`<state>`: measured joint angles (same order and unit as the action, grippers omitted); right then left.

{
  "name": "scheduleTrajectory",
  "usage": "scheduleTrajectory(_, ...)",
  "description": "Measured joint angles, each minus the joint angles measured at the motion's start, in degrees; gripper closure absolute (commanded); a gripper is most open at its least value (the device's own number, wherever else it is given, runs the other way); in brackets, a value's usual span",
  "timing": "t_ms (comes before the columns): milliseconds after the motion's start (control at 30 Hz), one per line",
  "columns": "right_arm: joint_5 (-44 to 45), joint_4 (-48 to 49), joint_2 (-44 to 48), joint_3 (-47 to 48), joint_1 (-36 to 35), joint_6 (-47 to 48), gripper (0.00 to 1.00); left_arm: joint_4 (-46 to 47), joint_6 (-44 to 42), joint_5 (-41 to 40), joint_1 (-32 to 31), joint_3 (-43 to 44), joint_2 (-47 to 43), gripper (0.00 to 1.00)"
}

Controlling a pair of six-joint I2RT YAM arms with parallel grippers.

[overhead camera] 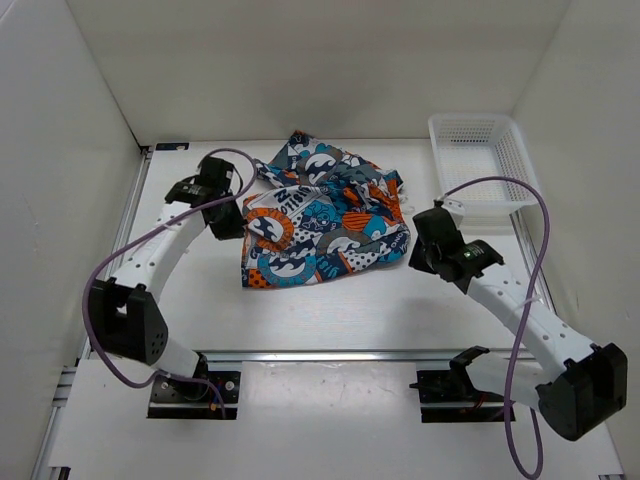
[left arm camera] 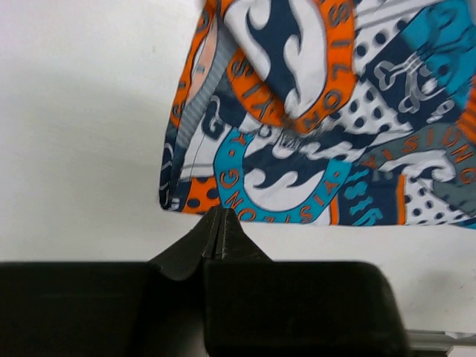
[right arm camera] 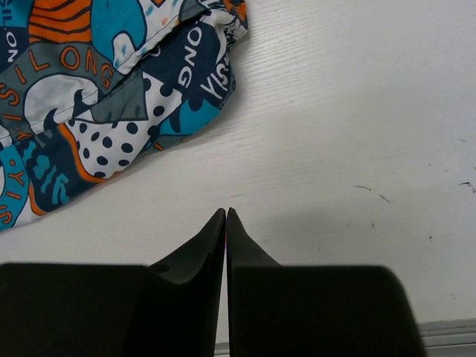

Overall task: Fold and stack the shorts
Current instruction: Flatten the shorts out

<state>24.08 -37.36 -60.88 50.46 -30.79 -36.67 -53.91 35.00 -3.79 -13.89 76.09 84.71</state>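
Note:
The shorts point(overhead camera: 320, 215), printed in blue, orange, white, black and grey, lie crumpled and partly folded on the white table point(overhead camera: 340, 310) at mid-back. My left gripper point(overhead camera: 228, 222) is shut and empty just beside the shorts' left edge; in the left wrist view its tips point(left arm camera: 220, 212) sit just short of the near hem of the shorts point(left arm camera: 320, 119). My right gripper point(overhead camera: 418, 250) is shut and empty beside the shorts' right edge; in the right wrist view its tips point(right arm camera: 225, 214) hang over bare table, with the shorts point(right arm camera: 97, 97) up to the left.
A white plastic mesh basket point(overhead camera: 480, 165) stands at the back right, close behind the right arm. White walls enclose the table on the left, back and right. A metal rail point(overhead camera: 330, 355) runs along the table's near edge.

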Motion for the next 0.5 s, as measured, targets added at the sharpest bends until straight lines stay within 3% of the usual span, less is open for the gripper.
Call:
scheduleTrajectory(67, -1.2, -0.2, -1.3, 0.8, 0.6, -0.2, 0.95, 0.2, 1.2, -0.3, -1.0, -1.7, 0.5, 0.87)
scheduleTrajectory(100, -2.0, -0.2, -1.7, 1.0, 0.9, -0.3, 0.95, 0.1, 1.7, -0.3, -1.5, -3.0, 0.5, 0.8)
scheduleTrajectory(133, -2.9, -0.3, -2.2, 1.1, 1.3, -0.3, 0.95, 0.1, 2.0, -0.2, -1.8, -4.0, 0.5, 0.58)
scheduleTrajectory(167, -4.4, -0.2, -2.8, 1.2, 2.0, -0.3, 0.95, 0.2, 2.4, 0.0, -2.2, -5.0, 0.7, 0.44)
scheduleTrajectory(200, -5.9, -0.1, -3.6, 1.2, 2.9, -0.3, 0.95, 0.1, 2.5, 0.0, -2.4, -5.6, 1.0, 0.33)
scheduleTrajectory(267, -8.6, 0.1, -5.6, 1.2, 4.5, -0.3, 0.96, 0.2, 3.2, 0.1, -2.9, -5.9, 3.1, 0.24)
scheduleTrajectory(500, -14.3, 0.2, -10.1, 1.2, 6.5, -0.3, 0.96, 2.2, 3.1, 0.0, -3.5, -5.4, 17.3, 0.22)
